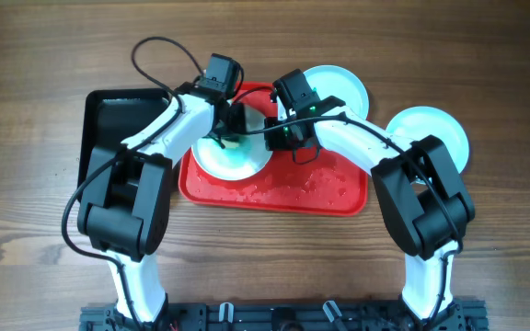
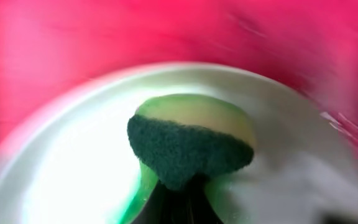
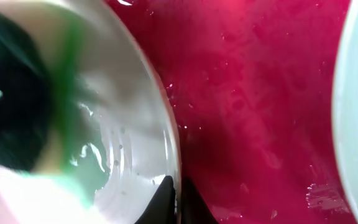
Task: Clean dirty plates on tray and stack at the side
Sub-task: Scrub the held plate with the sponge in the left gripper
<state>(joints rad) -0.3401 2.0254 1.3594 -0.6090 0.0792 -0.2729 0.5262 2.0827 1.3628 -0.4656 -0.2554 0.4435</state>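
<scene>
The plate (image 1: 217, 162) lay at the left end of the tray (image 1: 313, 190), just left of the frame's centre in the overhead view. It was round, shallow and glossy white, and wet. In the left wrist view a teal-green smear (image 2: 134, 198) trailed across its floor toward the lower edge.

A sponge (image 2: 188, 146) pressed on the middle of the plate. It had a dark green, coarse scouring face with a layer of yellow foam behind it. The left end effector (image 2: 178, 190) was clenched on the sponge's lower end, its dark fingers meeting at the bottom of the frame.

The right end effector (image 3: 175, 190) was clamped on the plate's right rim. One finger sat on each side of the thin edge, at the bottom centre of the right wrist view.

The tray was red plastic, rectangular with rounded corners. Its textured floor shone with water drops and streaks.

A second plate (image 1: 343, 86), pale and round, sat at the tray's upper right corner and overlapped the tray's far edge. A third plate (image 1: 433, 124), pale blue, lay on the counter (image 1: 26, 184) right of the tray, partly under the right arm. It was apart from the other two.

A black tray (image 1: 113, 119), rectangular with a smooth floor, sat just beside the red one at the left of the frame.

The counter was brown wood with visible grain.
</scene>
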